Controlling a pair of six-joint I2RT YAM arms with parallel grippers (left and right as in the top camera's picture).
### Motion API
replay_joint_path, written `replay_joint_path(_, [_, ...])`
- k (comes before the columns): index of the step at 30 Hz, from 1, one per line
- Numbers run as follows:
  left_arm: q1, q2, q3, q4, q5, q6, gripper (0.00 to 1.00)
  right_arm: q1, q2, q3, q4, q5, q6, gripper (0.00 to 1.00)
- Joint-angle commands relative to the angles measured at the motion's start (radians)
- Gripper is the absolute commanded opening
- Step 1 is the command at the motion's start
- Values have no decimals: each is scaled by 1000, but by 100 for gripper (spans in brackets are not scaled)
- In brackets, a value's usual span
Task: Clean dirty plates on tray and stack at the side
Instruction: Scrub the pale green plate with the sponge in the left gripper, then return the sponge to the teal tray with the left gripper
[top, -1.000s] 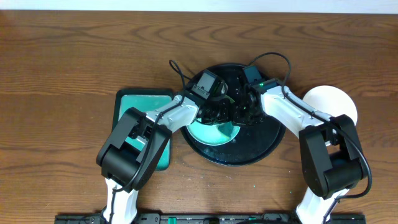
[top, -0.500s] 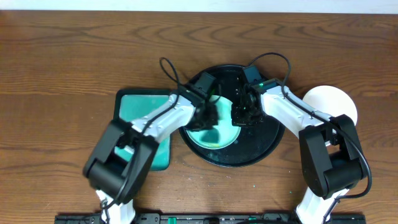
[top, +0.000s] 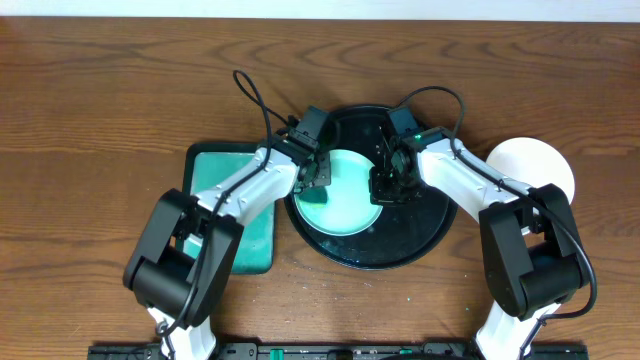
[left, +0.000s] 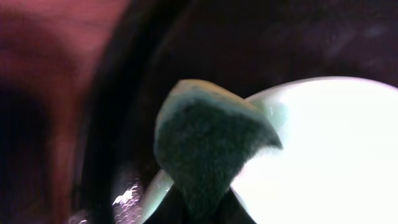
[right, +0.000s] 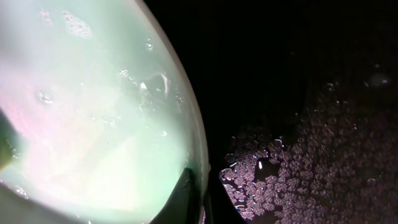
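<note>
A pale mint-green plate (top: 345, 190) lies on the left part of the black tray (top: 420, 228). My left gripper (top: 316, 184) is shut on a green sponge (top: 313, 198) at the plate's left rim. In the left wrist view the sponge (left: 208, 140) overlaps the plate's edge (left: 323, 149). My right gripper (top: 381, 186) is shut on the plate's right rim. The right wrist view shows its fingers (right: 202, 193) pinching the wet rim of the plate (right: 93, 106). A white plate (top: 532, 170) lies on the table right of the tray. No third plate shows.
A teal rectangular basin (top: 225, 175) sits on the table just left of the tray, under my left arm. The tray floor (right: 298, 143) right of the plate is wet with suds. Bare wooden table lies behind and to both sides.
My left gripper has swept the sponge from the plate's middle out to its left rim, uncovering more of the plate. My right gripper has stayed on the right rim.
</note>
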Motion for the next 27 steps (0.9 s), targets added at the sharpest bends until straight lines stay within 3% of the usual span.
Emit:
replay_joint_path(1, [17,87,-11,137,346,-15,8,17,53,-33,-9,51,-40,1])
replay_joint_path(6, [7,153,-11,246,586,-87,7,17,53,-33,-9,53,-40,1])
replay_joint_path(13, [-29,151,-11,209,641,-35,7,17,53,-33,-7,53,-40,1])
replay_joint_path(16, [-22,147,-11,119,536,-34,7,17,53,-33,-8,53,-40,1])
replay_joint_path(23, [24,32,-11,-164,77,-64,7,17,53,-33,-8,53,-40,1])
replay_joint_path(27, [63,-105,-11,-219,3,-60,7,17,53,-33,-5,53,-40,1])
